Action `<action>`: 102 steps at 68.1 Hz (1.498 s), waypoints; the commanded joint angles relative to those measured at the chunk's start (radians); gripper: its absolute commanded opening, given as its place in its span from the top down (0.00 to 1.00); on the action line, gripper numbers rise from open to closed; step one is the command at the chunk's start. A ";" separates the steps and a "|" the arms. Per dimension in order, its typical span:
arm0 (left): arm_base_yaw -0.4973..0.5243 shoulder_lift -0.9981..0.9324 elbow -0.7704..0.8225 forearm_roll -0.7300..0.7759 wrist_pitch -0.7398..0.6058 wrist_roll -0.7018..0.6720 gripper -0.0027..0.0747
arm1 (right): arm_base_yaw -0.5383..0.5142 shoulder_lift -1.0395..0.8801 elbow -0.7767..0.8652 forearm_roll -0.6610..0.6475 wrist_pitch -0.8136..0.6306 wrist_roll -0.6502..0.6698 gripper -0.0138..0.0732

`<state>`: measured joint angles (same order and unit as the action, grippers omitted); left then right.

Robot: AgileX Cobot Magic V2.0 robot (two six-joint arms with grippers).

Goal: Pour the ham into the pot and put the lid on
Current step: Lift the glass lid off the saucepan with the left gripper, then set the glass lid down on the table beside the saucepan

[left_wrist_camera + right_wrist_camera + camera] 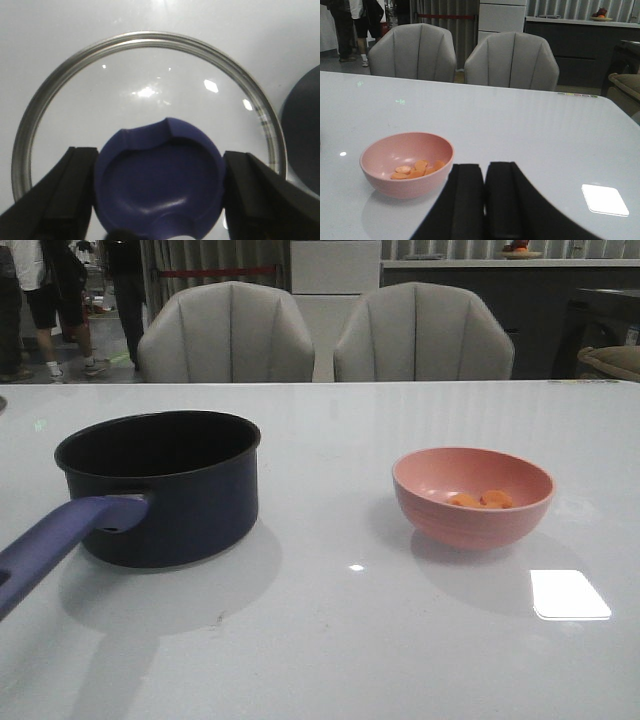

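A white glossy table (pixel 330 640) fills the scene, with two grey upholstered chairs (pixel 228 332) behind its far edge and people standing in the room's back corner.

The navy saucepan (pixel 170 490) stands uncovered on the table, its black inside showing and its purple-blue handle (pixel 55 545) reaching toward the camera; in the left wrist view its dark wall shows just off to one side of the left gripper (pixel 159 192).

The glass lid (pixel 150 100) is held up above the table in that gripper, metal rim ringing it. The gripper's black fingers (pixel 70 192) stand apart on either side of the lid's dark-blue knob (pixel 159 185), pressed against it.

The pink bowl (pixel 406 162) sits ahead of the right gripper (pixel 485 195), whose fingers (pixel 465 200) are brought together with only a thin slit between them, holding nothing.

The ham slices (pixel 417 169), small and orange, lie in the bowl's bottom.
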<state>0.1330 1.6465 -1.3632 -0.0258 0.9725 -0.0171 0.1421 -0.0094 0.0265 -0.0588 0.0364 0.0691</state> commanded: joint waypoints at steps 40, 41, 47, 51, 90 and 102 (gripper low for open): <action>0.027 0.046 0.285 -0.035 -0.323 0.009 0.49 | -0.006 -0.022 -0.005 -0.011 -0.084 -0.006 0.67; 0.027 0.048 0.285 -0.035 -0.321 0.009 0.48 | -0.006 -0.022 -0.005 -0.011 -0.084 -0.006 0.67; 0.027 0.052 0.290 -0.037 -0.319 0.009 0.37 | -0.006 -0.022 -0.005 -0.011 -0.084 -0.006 0.67; 0.027 0.052 0.290 -0.037 -0.319 0.009 0.28 | -0.006 -0.022 -0.005 -0.011 -0.084 -0.006 0.67; 0.012 -0.181 0.297 -0.033 -0.317 0.032 0.23 | -0.006 -0.022 -0.005 -0.011 -0.084 -0.006 0.67; 0.012 -0.365 0.363 -0.072 -0.358 0.032 0.23 | -0.006 -0.022 -0.005 -0.011 -0.084 -0.006 0.67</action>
<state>0.1499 1.4097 -1.0053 -0.0643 0.6737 0.0109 0.1421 -0.0094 0.0265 -0.0588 0.0364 0.0691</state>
